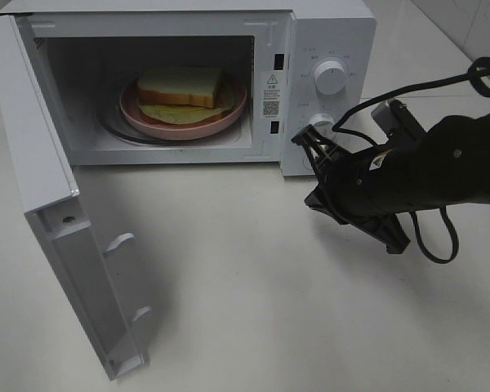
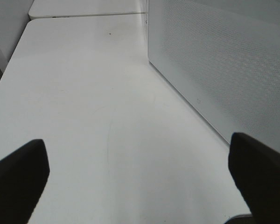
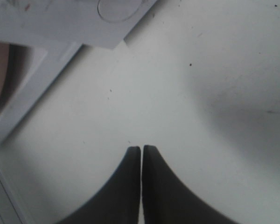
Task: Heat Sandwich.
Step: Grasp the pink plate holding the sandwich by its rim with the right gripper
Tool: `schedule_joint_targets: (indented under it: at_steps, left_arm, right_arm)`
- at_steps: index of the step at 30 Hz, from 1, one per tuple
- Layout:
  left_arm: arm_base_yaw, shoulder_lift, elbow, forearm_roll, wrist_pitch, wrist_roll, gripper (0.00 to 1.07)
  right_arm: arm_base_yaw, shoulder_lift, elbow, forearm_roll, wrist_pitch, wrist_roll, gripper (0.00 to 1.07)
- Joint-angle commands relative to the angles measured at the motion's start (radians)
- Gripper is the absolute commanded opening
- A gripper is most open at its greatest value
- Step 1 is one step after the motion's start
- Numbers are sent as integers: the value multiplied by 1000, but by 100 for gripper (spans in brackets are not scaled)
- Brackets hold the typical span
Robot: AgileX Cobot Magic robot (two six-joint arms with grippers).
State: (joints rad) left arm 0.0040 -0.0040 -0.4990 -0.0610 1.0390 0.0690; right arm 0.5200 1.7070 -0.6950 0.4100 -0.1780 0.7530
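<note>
From the high camera you see the sandwich (image 1: 182, 86) on its pink plate (image 1: 229, 119) inside the microwave (image 1: 327, 24), whose door (image 1: 41, 163) stands open. The right gripper (image 1: 304, 142) sits just before the lower knob (image 1: 320, 122). In your left wrist view, the left gripper (image 2: 137, 142) spreads wide, empty, over the table (image 2: 84, 93). Your right wrist view shows the right jaws pressed together, holding nothing.

Glossy white microwave (image 1: 327, 33); matt pale table (image 1: 269, 286).

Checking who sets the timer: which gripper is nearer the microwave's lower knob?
Right. The right gripper hangs shut just in front of the lower knob; the left gripper, open, is out of the high view, beside the microwave's perforated white panel.
</note>
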Motion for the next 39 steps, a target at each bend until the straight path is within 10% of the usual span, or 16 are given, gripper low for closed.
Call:
schedule_joint_targets:
  at_steps: [1,26,39]
  left_arm:
    - [3,-23,3,-8,0,-5,101]
    - [3,-23,3,-8,0,-5,101]
    - [3,-23,3,-8,0,-5,101]
  right_arm:
    - [-4,-28,-18,-13,92,-146,5]
    - [-4,-41,-346,-117,899,-1347,9]
    - [-4,-41,-366,-241,985,-1913,9]
